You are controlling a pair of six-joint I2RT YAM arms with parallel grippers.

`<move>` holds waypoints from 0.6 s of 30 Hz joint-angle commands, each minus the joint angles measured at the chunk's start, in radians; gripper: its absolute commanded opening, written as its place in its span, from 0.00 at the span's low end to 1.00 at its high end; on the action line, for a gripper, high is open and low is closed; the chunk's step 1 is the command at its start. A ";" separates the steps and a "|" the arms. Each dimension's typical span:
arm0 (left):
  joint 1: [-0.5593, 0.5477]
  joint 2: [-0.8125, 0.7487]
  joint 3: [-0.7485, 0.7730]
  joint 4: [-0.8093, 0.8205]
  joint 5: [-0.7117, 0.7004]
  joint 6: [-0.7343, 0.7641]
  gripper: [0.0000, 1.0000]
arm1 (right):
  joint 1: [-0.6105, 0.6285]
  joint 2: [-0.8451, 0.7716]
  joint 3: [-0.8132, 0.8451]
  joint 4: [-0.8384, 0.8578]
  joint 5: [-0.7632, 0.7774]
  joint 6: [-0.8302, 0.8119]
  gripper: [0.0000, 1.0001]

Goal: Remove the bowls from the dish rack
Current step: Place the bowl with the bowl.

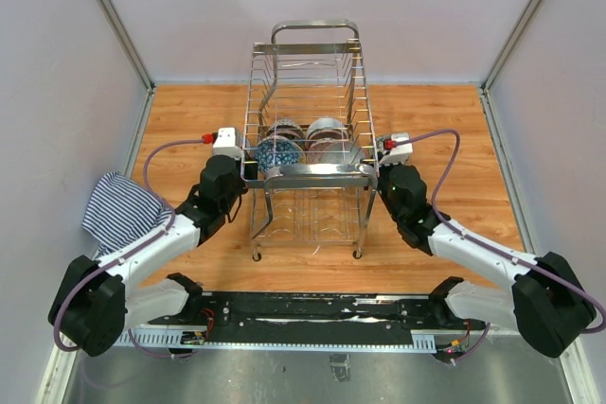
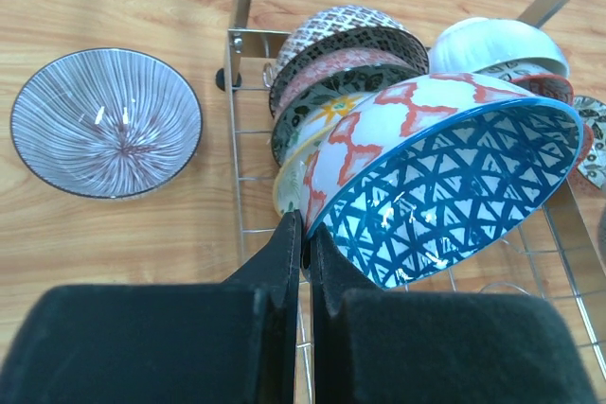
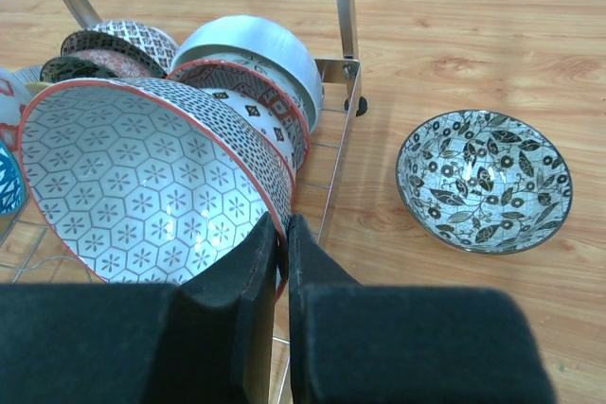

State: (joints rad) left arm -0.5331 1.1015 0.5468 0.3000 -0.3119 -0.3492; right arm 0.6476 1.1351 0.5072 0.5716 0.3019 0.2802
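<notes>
As seen from above: pale wooden desk [image 1: 454, 139], large chrome wire dish rack [image 1: 308, 92] at centre, patterned ceramic bowls [image 1: 303, 144] on edge inside. Left hand [image 2: 304, 234] pinched on rim of blue-lattice bowl [image 2: 454, 186] in rack; right hand [image 3: 282, 234] clamped on rim of red-edged hexagon-print bowl [image 3: 142, 177]. On desk beside rack: purple-striped bowl [image 2: 104, 120] left, black-leaf bowl [image 3: 483, 177] right.

Blue-white striped cloth [image 1: 118, 210] crumpled at table's left edge against wall. Wooden tabletop [image 1: 454, 139]; white enclosure walls [image 1: 426, 7].
</notes>
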 commanded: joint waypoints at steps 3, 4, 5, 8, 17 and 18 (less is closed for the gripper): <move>0.060 -0.043 0.096 -0.049 0.038 -0.055 0.01 | -0.066 -0.066 0.103 -0.093 0.035 0.034 0.01; 0.069 -0.044 0.103 -0.061 0.039 -0.059 0.01 | -0.077 -0.071 0.113 -0.114 0.035 0.035 0.01; 0.080 -0.046 0.109 -0.073 0.043 -0.068 0.00 | -0.089 -0.078 0.125 -0.134 0.032 0.039 0.01; 0.126 -0.049 0.127 -0.102 0.077 -0.103 0.00 | -0.142 -0.092 0.146 -0.195 0.006 0.063 0.01; 0.277 -0.015 0.178 -0.157 0.141 -0.230 0.01 | -0.330 -0.077 0.229 -0.357 -0.104 0.137 0.01; 0.299 0.000 0.197 -0.164 0.159 -0.249 0.00 | -0.356 -0.064 0.251 -0.386 -0.124 0.144 0.01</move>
State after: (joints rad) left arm -0.2985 1.0851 0.6594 0.1108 -0.2119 -0.5030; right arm 0.3706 1.0592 0.6601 0.2493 0.2504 0.3599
